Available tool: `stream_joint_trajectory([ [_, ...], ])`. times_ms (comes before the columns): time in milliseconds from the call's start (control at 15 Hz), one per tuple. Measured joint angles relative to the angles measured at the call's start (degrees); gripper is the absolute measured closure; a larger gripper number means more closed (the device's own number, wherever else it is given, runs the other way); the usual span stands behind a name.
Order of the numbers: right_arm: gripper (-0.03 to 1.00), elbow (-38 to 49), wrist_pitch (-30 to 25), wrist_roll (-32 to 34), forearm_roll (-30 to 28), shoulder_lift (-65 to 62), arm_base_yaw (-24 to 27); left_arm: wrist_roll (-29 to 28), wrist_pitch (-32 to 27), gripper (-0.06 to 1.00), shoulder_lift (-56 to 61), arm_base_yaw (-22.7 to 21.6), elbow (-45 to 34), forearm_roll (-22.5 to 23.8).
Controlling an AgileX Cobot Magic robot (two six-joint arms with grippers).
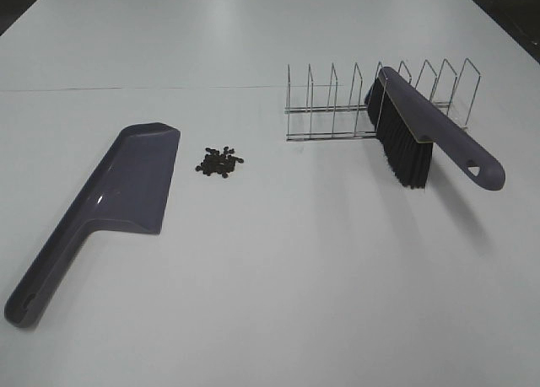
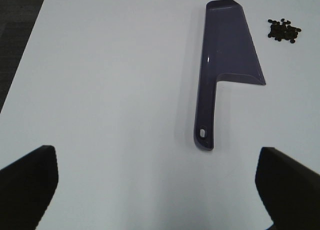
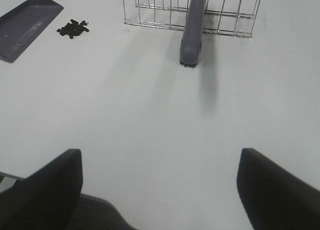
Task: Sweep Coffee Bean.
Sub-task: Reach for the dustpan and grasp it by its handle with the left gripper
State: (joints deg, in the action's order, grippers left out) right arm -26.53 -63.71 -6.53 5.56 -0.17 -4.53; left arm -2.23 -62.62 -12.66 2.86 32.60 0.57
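Observation:
A small pile of dark coffee beans lies on the white table, just right of the purple-grey dustpan, which lies flat with its handle toward the front left. The purple-grey brush leans in a wire rack, bristles down, handle sticking out front right. Neither gripper shows in the high view. In the left wrist view the beans and dustpan lie ahead of my open left gripper. In the right wrist view the brush, beans and dustpan lie ahead of my open right gripper.
The wire rack stands at the back right of the table. A thin seam runs across the table behind the dustpan. Dark floor shows beyond the table's left edge.

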Motion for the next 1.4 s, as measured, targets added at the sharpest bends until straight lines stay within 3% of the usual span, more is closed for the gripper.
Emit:
stream_joint_trajectory([
  [200, 0.20, 0.00, 0.00, 0.00, 0.00, 0.00, 0.00, 0.00, -1.38, -0.05, -7.16, 0.00, 2.46, 0.17],
  [733, 0.20, 0.00, 0.00, 0.00, 0.00, 0.00, 0.00, 0.00, -4.93, -0.05, -41.77, 0.00, 12.95, -0.23],
  [1200, 0.20, 0.00, 0.00, 0.00, 0.00, 0.00, 0.00, -1.26, 7.33, -0.02, -68.07, 0.23, 16.79, -1.49],
  [1400, 0.20, 0.00, 0.00, 0.00, 0.00, 0.00, 0.00, -3.09, 13.01, 0.01, -79.47, 6.42, 20.68, -1.32],
])
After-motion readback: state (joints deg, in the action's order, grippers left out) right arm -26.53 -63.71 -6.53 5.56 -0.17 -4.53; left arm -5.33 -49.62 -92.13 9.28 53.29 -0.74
